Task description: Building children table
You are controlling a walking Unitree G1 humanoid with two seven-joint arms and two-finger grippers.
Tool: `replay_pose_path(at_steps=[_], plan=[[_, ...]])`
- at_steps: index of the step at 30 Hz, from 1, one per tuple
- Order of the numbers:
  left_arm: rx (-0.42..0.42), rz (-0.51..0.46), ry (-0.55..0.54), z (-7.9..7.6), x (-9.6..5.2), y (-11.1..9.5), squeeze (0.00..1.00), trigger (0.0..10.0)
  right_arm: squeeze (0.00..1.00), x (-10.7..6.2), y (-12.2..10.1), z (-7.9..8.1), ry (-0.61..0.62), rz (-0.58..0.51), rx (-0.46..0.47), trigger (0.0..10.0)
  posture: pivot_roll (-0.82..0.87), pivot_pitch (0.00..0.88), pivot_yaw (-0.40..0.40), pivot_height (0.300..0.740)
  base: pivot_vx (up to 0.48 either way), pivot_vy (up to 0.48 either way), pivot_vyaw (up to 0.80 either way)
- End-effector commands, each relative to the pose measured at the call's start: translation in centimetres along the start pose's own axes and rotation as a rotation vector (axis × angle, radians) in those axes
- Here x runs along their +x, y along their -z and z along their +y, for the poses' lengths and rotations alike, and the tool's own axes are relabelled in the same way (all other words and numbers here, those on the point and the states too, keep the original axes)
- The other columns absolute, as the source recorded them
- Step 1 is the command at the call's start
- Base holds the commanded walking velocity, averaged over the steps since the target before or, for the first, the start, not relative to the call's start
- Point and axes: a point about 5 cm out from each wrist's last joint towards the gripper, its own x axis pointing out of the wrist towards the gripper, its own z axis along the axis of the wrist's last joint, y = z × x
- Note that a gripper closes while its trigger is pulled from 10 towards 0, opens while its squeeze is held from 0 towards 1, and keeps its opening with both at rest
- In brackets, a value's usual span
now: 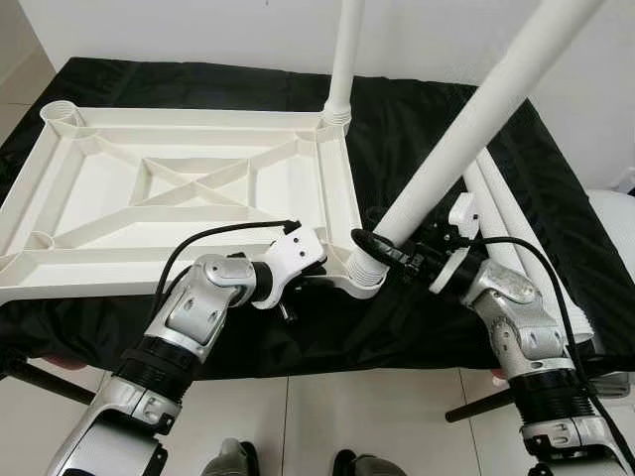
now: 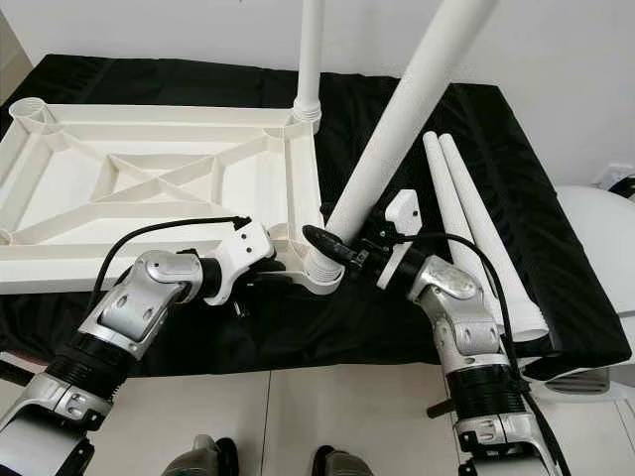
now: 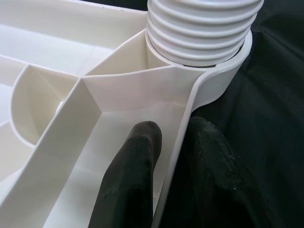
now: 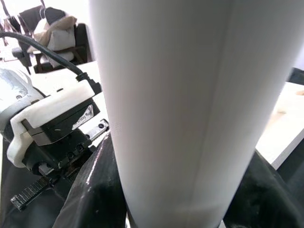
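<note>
Black cloth [image 1: 516,159] under our white top [image 1: 179,188], upside down, ribs showing | left gripper [image 3: 173,156] pinches its rim | right gripper [image 1: 389,254] squeezes leg [image 1: 466,139], leaning in corner hole

A worktop draped in black cloth [image 1: 516,159] carries a white ribbed tabletop panel [image 1: 179,188], lying underside up across its left and middle part. Well to the right of the panel, two loose white legs [image 2: 476,233] lie side by side on the cloth, touching each other.
</note>
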Motion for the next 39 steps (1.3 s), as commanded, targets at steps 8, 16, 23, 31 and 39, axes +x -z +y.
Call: replay_pose_path(at_steps=[8,16,23,31,39], plan=[[0.054,-0.03,-0.052,0.3,0.3,-1.1,0.0,10.0,0.0,0.3,5.1,1.8,-0.011,0.24,0.124,10.0,-0.05,0.154,0.0,0.74,0.0,0.0,0.0],[0.056,-0.025,-0.056,0.4,0.2,-1.0,0.0,10.0,0.0,-0.6,4.7,1.0,0.001,0.249,0.147,10.0,-0.05,0.155,0.0,0.74,0.0,0.0,0.0],[0.06,-0.027,-0.056,0.4,0.3,-1.1,0.0,10.0,0.0,-1.2,4.6,0.4,0.006,0.277,0.135,10.0,-0.06,0.152,0.002,0.74,0.0,0.0,0.0],[0.065,-0.03,-0.053,0.2,0.4,-1.1,0.0,10.0,0.0,-1.3,3.9,0.0,-0.008,0.279,0.138,10.0,-0.06,0.146,0.003,0.74,0.0,0.0,0.0],[0.068,-0.028,-0.055,0.1,0.4,-1.1,0.0,10.0,0.0,-1.1,3.2,0.2,-0.028,0.228,0.181,10.0,-0.06,0.148,0.003,0.74,0.0,0.0,0.0]])
